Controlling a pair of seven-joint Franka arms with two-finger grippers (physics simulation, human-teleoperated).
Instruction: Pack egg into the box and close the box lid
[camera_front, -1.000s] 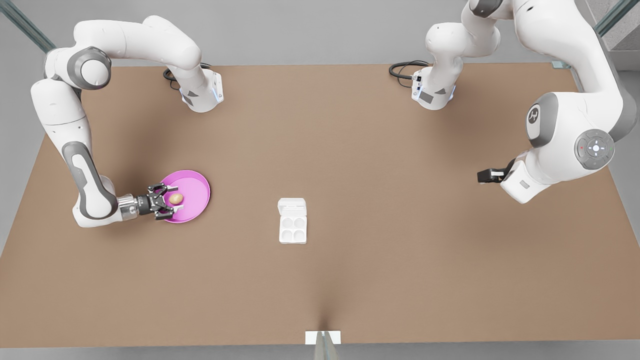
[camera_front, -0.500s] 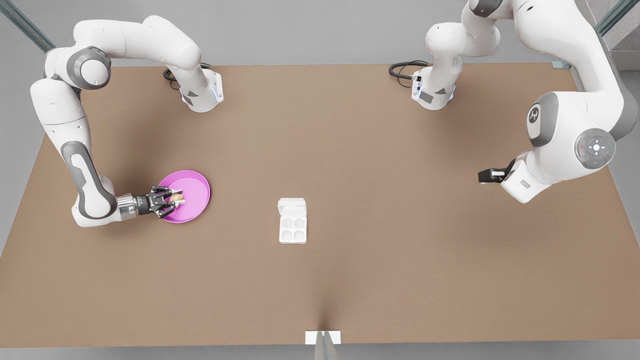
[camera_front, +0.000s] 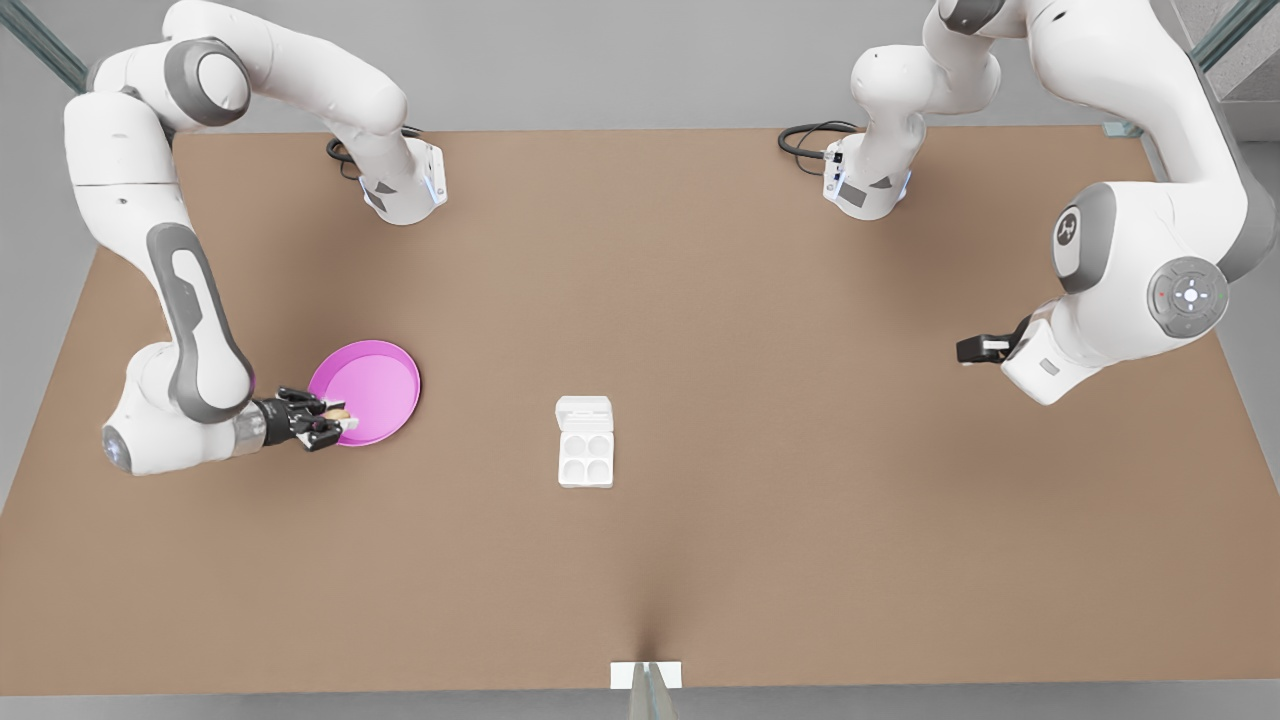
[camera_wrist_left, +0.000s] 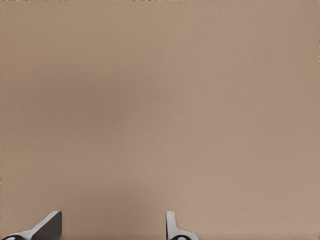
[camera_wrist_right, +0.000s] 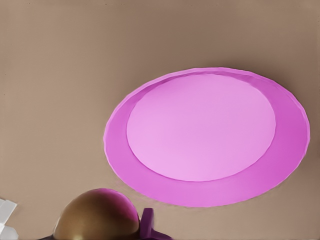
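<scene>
The tan-brown egg (camera_front: 338, 411) is held between the fingers of my right gripper (camera_front: 332, 413), which is shut on it over the near-left rim of the pink plate (camera_front: 380, 385). In the right wrist view the egg (camera_wrist_right: 95, 216) sits raised in front of the bare plate (camera_wrist_right: 200, 130). The white box (camera_front: 585, 458) lies at the table's middle with its four cups showing and the box lid (camera_front: 584, 409) folded open on the far side. My left gripper (camera_front: 972, 350) waits at the front view's right, open (camera_wrist_left: 110, 230) over bare table.
The brown table (camera_front: 760, 420) spreads wide between the plate and the box. Both arm bases stand at the far edge, each with a black cable. A small white bracket (camera_front: 646, 675) sits at the near edge.
My right gripper closed on the egg and drew back toward the front view's left, taking it off the plate's middle. That arm's elbow rose. The left arm stayed still.
</scene>
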